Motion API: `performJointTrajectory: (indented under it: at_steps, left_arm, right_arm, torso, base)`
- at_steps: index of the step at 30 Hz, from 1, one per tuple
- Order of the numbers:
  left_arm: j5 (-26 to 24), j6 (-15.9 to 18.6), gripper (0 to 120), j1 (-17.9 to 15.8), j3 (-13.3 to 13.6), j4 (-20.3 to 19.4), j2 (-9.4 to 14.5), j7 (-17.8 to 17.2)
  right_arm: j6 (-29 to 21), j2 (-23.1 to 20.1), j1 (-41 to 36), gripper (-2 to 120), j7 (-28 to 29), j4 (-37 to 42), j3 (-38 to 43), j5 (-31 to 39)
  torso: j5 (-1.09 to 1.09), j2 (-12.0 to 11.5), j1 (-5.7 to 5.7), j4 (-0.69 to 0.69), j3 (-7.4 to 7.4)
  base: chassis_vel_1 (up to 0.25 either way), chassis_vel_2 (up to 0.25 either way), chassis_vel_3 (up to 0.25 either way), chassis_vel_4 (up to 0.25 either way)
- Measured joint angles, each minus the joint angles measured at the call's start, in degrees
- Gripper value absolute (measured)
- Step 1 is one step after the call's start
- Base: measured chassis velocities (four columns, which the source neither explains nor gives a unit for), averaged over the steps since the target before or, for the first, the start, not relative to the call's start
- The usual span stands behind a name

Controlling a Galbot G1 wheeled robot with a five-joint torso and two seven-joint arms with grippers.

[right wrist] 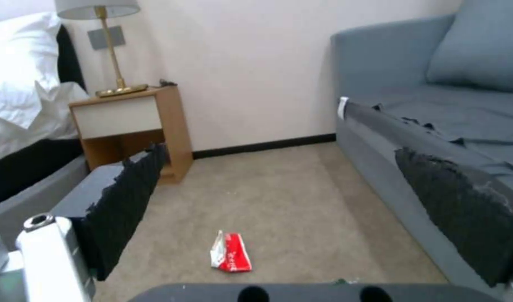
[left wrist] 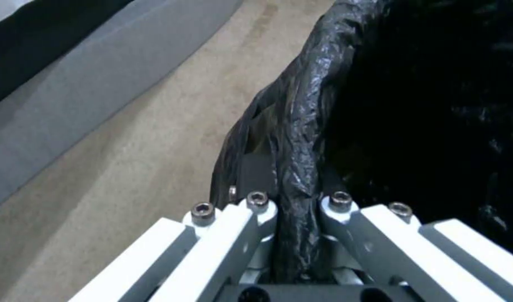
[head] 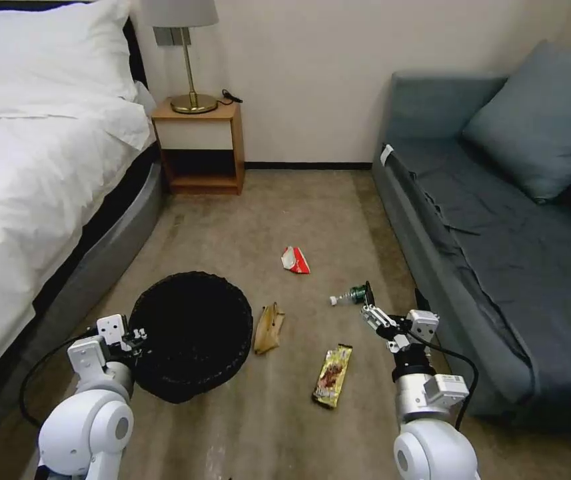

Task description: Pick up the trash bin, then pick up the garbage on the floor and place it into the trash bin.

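The left gripper (left wrist: 293, 209) is pinching the crinkled black plastic bag that is folded over the rim of the round black trash bin (head: 192, 333), on the bin's near left edge. Its white fingers (left wrist: 256, 209) press the rim from both sides. The bin stands upright on the short beige carpet floor (head: 285, 213), close beside the grey base of the bed with white sheets (head: 25, 153).

The right gripper (head: 370, 303) is held above the floor at the right, pointing level ahead, with its two black rough pads (right wrist: 128, 197) spread wide, holding nothing. On the floor well below it lies the small clear bottle with a green label (head: 350, 295), on its side, white cap pointing left. Farther away is the crumpled red-and-white wrapper (head: 295, 260). The brown banana peel (head: 268, 328) lies just right of the bin, its long axis running near to far. The long yellow-brown snack wrapper (head: 332, 375) lies nearer, also pointing near to far, slightly tilted. The grey-blue fabric sofa (head: 498, 220) stands at the right.
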Motion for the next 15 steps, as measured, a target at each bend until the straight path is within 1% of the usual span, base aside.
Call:
performJointTrajectory:
  at_steps: [5,6,7,8,11,12,13,15]
  left_arm:
    - [-0.21,0.0,3,-0.33,-0.57,0.42,-0.01,0.0]
    - [-0.31,0.01,3,-0.68,-0.84,0.9,-0.01,0.0]
    - [-0.32,0.01,3,-0.94,-0.82,1.16,0.0,0.01]
    - [-0.32,0.01,3,-0.94,-0.82,1.16,0.0,0.01]
    - [-0.37,0.01,3,-1.54,-0.38,2.08,-0.02,0.13]
    - [-0.37,0.01,3,-1.6,-0.33,2.45,-0.14,0.25]
    - [-0.37,0.01,3,-1.6,-0.33,2.45,-0.14,0.25]
    - [-0.25,-0.14,3,-1.66,-0.24,3.12,-0.36,0.42]
  right_arm:
    - [-1.15,-1.0,1.39,100,0.45,-1.66,-1.24,1.87]
    - [-5.3,-2.5,2.76,100,2.44,-3.67,-2.8,4.63]
    - [-7.26,-3.18,3.38,100,3.6,-4.68,-3.69,6.66]
    - [-7.26,-3.18,3.38,100,3.6,-4.68,-3.69,6.66]
    - [-14.79,-5.06,5.72,100,7.68,-8.6,-6.49,17.5]
    - [-18.33,-5.55,6.89,100,9.57,-10.21,-7.58,22.17]
    - [-18.33,-5.55,6.89,100,9.57,-10.21,-7.58,22.17]
    - [-22.84,-6.02,9.11,100,12.2,-14.1,-9.44,29.22]
  torso:
    - [0.0,0.01,-0.01,0.0,-0.01]
    - [0.0,0.01,-0.01,0.01,-0.01]
    - [0.0,0.01,-0.01,0.01,-0.01]
    - [0.0,0.01,-0.01,0.01,-0.01]
    - [0.0,0.01,-0.01,0.0,-0.01]
    - [0.0,0.01,-0.01,0.0,-0.01]
    - [0.0,0.01,-0.01,0.0,-0.01]
    - [0.0,0.01,-0.01,0.01,-0.01]
  base:
    - [0.0,0.0,0.0,0.0]
    - [0.0,0.0,0.0,0.0]
    - [0.0,0.0,0.0,0.0]
    - [0.0,0.0,0.0,0.0]
    - [0.0,0.0,0.0,0.0]
    - [0.0,0.0,0.0,0.0]
    - [0.0,0.0,0.0,0.0]
    - [0.0,0.0,0.0,0.0]
